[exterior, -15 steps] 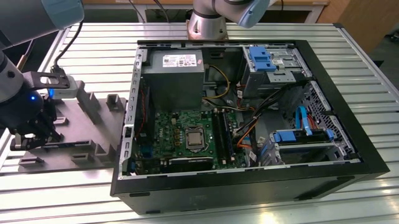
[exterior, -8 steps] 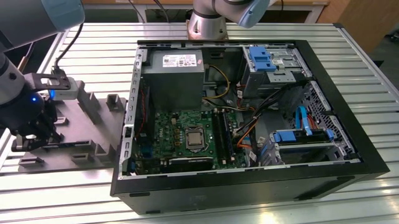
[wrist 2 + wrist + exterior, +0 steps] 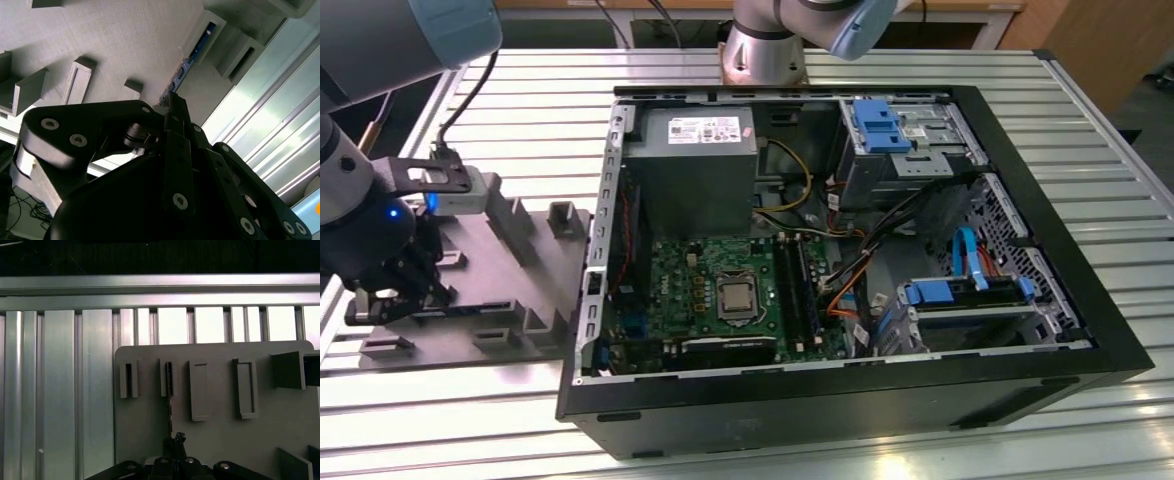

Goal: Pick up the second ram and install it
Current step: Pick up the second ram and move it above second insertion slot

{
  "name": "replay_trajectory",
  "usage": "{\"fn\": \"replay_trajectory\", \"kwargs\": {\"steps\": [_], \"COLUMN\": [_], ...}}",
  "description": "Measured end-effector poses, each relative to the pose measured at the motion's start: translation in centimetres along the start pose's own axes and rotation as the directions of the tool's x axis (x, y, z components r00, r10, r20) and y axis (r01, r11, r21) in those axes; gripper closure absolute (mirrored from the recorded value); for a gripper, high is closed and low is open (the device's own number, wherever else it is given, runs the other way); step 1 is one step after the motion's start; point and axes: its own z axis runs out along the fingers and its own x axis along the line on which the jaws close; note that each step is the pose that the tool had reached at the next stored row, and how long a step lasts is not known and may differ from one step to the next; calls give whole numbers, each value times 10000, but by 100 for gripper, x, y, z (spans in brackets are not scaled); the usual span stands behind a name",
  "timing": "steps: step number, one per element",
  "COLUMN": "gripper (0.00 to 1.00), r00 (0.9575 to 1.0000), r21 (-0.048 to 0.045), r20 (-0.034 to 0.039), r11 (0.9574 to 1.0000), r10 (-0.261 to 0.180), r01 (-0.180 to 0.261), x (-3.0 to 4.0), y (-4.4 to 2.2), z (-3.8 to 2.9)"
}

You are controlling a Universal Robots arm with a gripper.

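Observation:
The second ram [image 3: 192,57] is a thin dark stick standing on its edge in the slots of the grey tray [image 3: 125,40]. In the first wrist view the ram [image 3: 170,405] shows as a narrow dark line running from a tray slot down to my gripper [image 3: 175,439]. The black fingers of my gripper [image 3: 172,102] are pressed together on the near end of the stick. In the exterior view my gripper [image 3: 387,300] hangs low over the tray [image 3: 520,250] at the exterior view's left, beside the open computer case [image 3: 854,400].
Inside the case lie the green motherboard [image 3: 720,290] with a silver central chip, long dark memory slots [image 3: 794,290], a grey power supply [image 3: 694,160], cables and blue drive brackets [image 3: 881,125]. The tray carries upright posts [image 3: 567,215]. Everything rests on a ribbed aluminium table [image 3: 60,390].

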Motion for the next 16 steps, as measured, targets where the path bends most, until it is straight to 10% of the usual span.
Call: {"fn": "replay_trajectory", "kwargs": {"steps": [6,16], "gripper": [70,70], "r00": [10000,9999], "r21": [0,-1], "r20": [0,-4], "r11": [10000,9999], "r10": [0,-108], "r01": [0,108], "x": [0,4], "y": [0,65], "z": [0,44]}}
